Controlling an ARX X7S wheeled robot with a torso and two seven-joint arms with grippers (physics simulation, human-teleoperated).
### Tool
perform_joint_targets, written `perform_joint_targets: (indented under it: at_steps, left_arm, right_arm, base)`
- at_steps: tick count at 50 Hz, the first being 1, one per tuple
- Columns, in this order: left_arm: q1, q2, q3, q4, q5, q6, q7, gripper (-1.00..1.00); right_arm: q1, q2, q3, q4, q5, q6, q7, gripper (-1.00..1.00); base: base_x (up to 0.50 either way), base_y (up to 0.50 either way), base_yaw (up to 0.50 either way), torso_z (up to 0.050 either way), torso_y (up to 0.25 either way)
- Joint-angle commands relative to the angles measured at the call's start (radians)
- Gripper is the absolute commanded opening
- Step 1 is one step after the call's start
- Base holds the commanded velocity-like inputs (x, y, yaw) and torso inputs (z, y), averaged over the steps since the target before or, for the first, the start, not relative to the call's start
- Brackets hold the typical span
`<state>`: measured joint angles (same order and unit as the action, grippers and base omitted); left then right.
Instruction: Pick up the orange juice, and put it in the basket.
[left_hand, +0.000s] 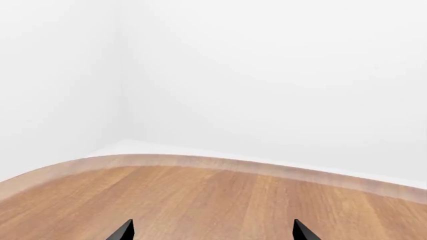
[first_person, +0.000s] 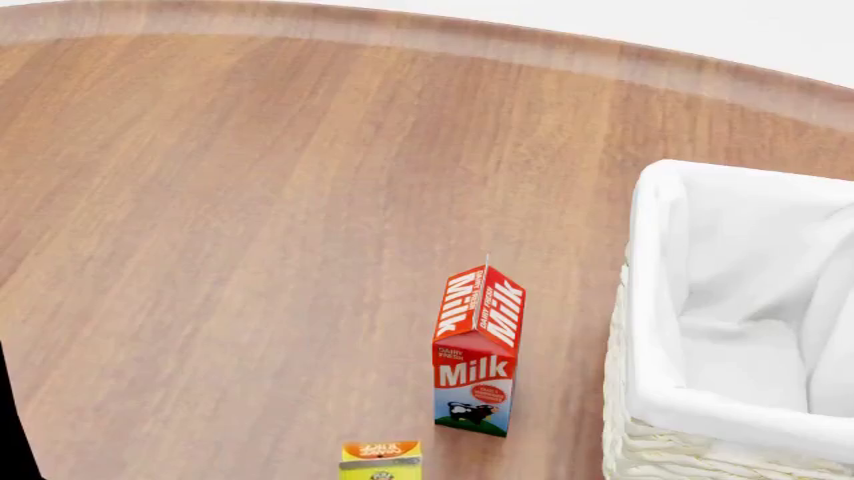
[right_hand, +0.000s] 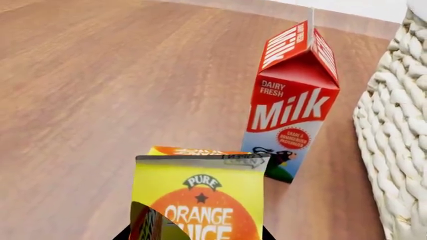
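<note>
On the bench (first_person: 240, 220), beside the milk carton (right_hand: 293, 100), stood the orange juice (right_hand: 200, 200), judged light, rigid, smooth-sided; best gripped mid-body. Right tool flanked it, closure indeterminable; left tool (left_hand: 212, 232) was apart, empty.

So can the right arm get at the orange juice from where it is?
Probably yes. In the right wrist view the orange juice stands upright right in front of the camera, nothing between; the Milk carton stands behind it, apart. The fingers barely show, so the grip is unclear.

Woven wicker basket (first_person: 641, 440) — matt wood table (first_person: 240, 220)
</note>
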<state>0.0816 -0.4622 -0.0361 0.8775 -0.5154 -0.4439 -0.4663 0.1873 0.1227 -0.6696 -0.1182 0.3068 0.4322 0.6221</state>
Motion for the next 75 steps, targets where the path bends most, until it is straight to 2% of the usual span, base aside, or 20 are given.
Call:
perform_joint_targets:
  at_steps: [1,33,53,75]
  left_arm:
    - [0.003,0.024,-0.038,0.008,-0.022,0.015,0.025,1.0]
    - [0.0,0.016,-0.024,-0.002,-0.022,0.027,0.02,1.0]
    - [0.003,0.01,-0.021,-0.001,-0.025,0.034,0.014,1.0]
    - [-0.001,0.002,-0.013,0.0,-0.03,0.034,0.008,1.0]
  right_arm:
    - [0.011,0.002,0.017,-0.13,-0.018,0.047,-0.02,-1.0]
    - [0.088,0.028,-0.007,-0.406,0.031,0.221,0.027,-1.0]
    - [0.168,0.027,-0.006,-0.602,0.082,0.408,0.085,-1.0]
    - [0.26,0.03,0.118,-0.718,0.181,0.539,0.113,-1.0]
  base:
    - [0.0,0.0,0.0,0.0,0.0]
    - [0.0,0.0,0.0,0.0,0.0]
    - [0.0,0.0,0.0,0.0,0.001]
    - [0.0,0.0,0.0,0.0,0.0]
